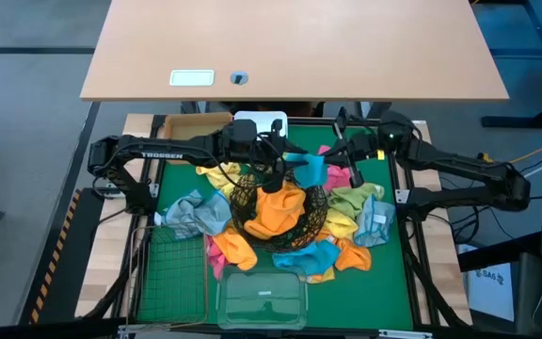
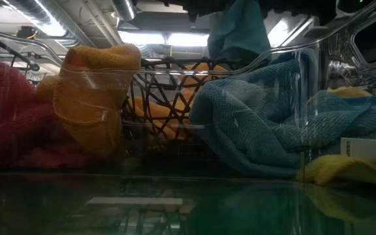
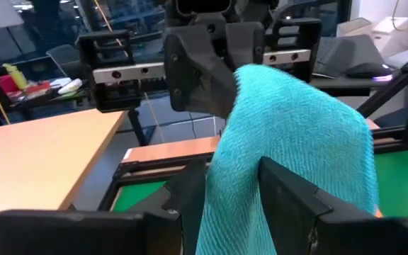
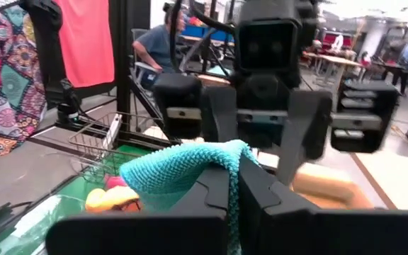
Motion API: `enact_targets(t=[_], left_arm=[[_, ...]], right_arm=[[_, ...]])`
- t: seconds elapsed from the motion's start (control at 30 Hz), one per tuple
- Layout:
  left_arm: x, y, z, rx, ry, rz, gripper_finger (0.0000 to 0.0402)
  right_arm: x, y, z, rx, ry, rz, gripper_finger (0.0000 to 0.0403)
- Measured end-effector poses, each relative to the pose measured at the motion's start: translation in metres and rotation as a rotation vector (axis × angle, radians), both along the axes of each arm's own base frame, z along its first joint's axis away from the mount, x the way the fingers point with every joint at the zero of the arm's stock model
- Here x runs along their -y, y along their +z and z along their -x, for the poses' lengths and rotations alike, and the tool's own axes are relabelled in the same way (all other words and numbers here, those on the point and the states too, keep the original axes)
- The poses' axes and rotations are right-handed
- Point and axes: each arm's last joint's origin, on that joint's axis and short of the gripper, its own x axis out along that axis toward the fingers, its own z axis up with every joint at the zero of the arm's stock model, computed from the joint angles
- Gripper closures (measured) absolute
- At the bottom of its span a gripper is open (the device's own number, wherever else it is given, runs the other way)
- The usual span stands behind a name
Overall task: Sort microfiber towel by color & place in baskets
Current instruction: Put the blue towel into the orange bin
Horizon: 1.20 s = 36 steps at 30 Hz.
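A wire bowl (image 1: 273,209) sits mid-bench, towels (image 1: 346,215) heaped in and around it; the mesh basket (image 1: 170,273) and clear box (image 1: 261,298) line the near edge.

Two dark, matte arms of jointed tubular links; white "TROSSEN" lettering along the left arm (image 1: 163,149). Black angular fingers on the left gripper (image 1: 285,166) and right gripper (image 1: 332,155). Silver labelled strips across the boxy wrist housings. Dark cables trailed beside the right arm (image 1: 459,169).

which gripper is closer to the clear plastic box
Left, slightly, by the high view. The left gripper is above the black wire bowl, the right gripper further to its right; only the right holds the teal towel, far from the clear box.
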Motion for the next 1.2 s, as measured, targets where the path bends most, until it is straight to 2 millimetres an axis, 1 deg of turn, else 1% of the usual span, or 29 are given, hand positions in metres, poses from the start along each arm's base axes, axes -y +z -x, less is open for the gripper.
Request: enact_targets(t=[0.13, 0.33, 0.43, 0.6, 0.67, 0.77, 0.87, 0.97, 1.07, 1.13, 1.2], left_arm=[[0.002, 0.0, 0.0, 0.0, -0.007, 0.0, 0.0276], [0.004, 0.0, 0.0, 0.001, -0.064, 0.008, 0.028], [0.004, 0.0, 0.0, 0.001, -0.064, 0.009, 0.0307], [0.003, 0.0, 0.0, 0.001, -0.062, 0.009, 0.0386], [0.002, 0.002, 0.002, 0.002, -0.057, 0.013, 0.0392], [-0.003, 0.007, 0.006, 0.014, -0.044, 0.012, 0.0394], [-0.009, 0.016, 0.015, 0.024, -0.023, 0.012, 0.0397], [-0.014, 0.03, 0.031, 0.033, 0.023, 0.007, 0.0398], [-0.018, 0.047, 0.052, 0.039, 0.086, 0.0, 0.0399], [-0.021, 0.059, 0.069, 0.049, 0.137, -0.007, 0.0399], [-0.023, 0.07, 0.087, 0.054, 0.2, -0.014, 0.0399]], right_arm=[[-0.007, 0.001, -0.003, 0.016, -0.018, 0.008, 0.0398], [-0.012, 0.0, -0.007, 0.017, -0.039, 0.03, 0.0398], [-0.011, 0.0, -0.007, 0.018, -0.066, 0.03, 0.0398], [-0.01, 0.0, -0.007, 0.015, -0.088, 0.029, 0.0397], [-0.01, 0.0, -0.007, 0.013, -0.093, 0.028, 0.0394], [-0.01, -0.001, -0.007, 0.004, -0.094, 0.022, 0.0368], [-0.009, -0.001, -0.007, -0.004, -0.138, -0.001, 0.0321], [-0.007, 0.0, -0.005, -0.006, -0.242, -0.005, 0.0271], [-0.006, 0.002, 0.002, -0.022, -0.357, -0.008, 0.0232], [-0.006, 0.001, 0.007, -0.052, -0.413, -0.011, 0.0214], [-0.007, 0.001, 0.012, -0.083, -0.435, -0.013, 0.0202]])
